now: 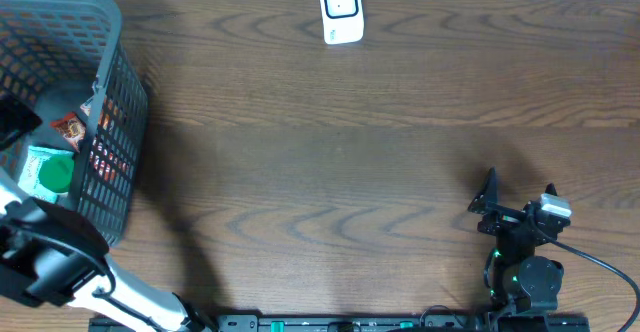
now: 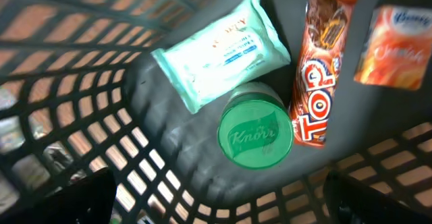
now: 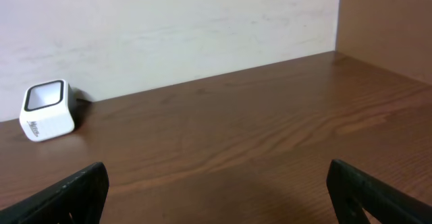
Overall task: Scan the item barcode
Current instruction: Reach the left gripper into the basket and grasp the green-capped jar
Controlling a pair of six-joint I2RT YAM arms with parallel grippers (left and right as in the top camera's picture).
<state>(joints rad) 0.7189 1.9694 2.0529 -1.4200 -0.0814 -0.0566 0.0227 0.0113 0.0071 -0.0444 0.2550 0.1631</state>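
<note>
one grey basket (image 1: 112, 42) stands at 9 o'clock on the wooden table (image 1: 300, 172), and four items lie on its floor. the left wrist view shows all four, counted from left to right: one pale green wipes pack (image 2: 219, 48), one round green knorr lid (image 2: 255, 135) at 5 o'clock from the pack and just beside it, one long orange top packet (image 2: 320, 69) close against the right side of the lid, and one orange sachet (image 2: 395, 45) at 2 o'clock, apart from the others. the overhead view gives less: through the open top it shows only the wipes pack, the green lid and a piece of one orange-brown packet, and the basket wall covers the rest. the left gripper (image 2: 219, 183) hangs above these items with its jaws spread as wide as they go. its two dark fingers (image 2: 67, 200) sit in the lower corners of its own view, and it holds nothing.

one white scanner (image 1: 341, 10) stands at 12 o'clock, at the far edge of the table, well apart from the basket. the right wrist view sees it from the side, at 9 o'clock, near the pale wall (image 3: 169, 28). the left wrist view does not show it.

the right gripper (image 1: 520, 200) is at 4 o'clock over the table, above bare wood. its jaws are also fully wide and it holds nothing.
</note>
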